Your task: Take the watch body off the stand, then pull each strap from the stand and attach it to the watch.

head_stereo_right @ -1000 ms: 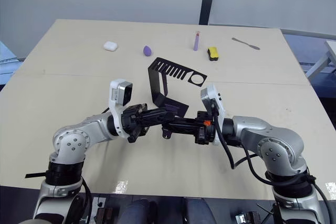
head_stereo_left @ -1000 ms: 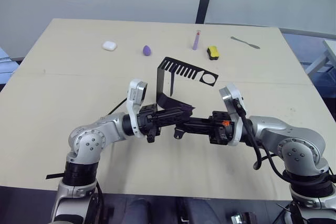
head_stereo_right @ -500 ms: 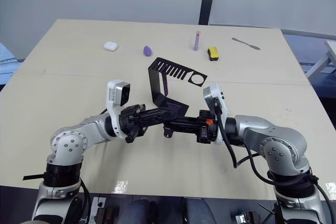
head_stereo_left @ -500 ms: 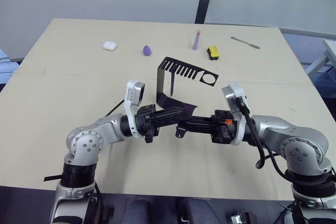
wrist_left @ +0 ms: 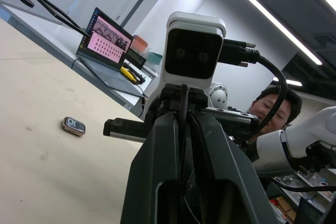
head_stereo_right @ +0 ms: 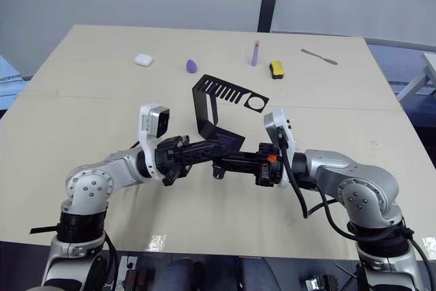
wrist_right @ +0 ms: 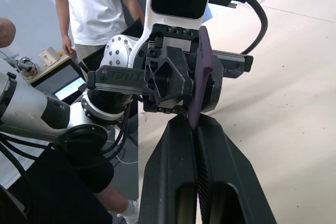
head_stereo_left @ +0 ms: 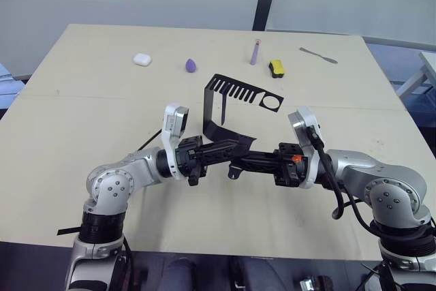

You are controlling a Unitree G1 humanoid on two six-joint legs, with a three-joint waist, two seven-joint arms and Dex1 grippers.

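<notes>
A dark purple strap (wrist_right: pixel 202 72) is pinched between both grippers, above the table (head_stereo_left: pixel 82 107) in front of the black stand (head_stereo_left: pixel 235 100). The right gripper (wrist_right: pixel 195 125) is clamped on its lower end, the left gripper (head_stereo_left: pixel 235 149) closed on the other. The watch body (wrist_left: pixel 73 126) lies apart on the tabletop

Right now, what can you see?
table: one, beige, under everything
stand: one, black, table's middle
watch body: one, silver-grey, on table
strap: one, dark purple, held above table
pebble case: one, white, far left
egg shape: one, purple, beside case
tube: one, pale purple, far middle
block: one, yellow-black, beside tube
flat tool: one, grey, far right
people: at least two, one in white shirt, background
left end effector: one, black, before stand
right end effector: one, black, shut on strap
</notes>
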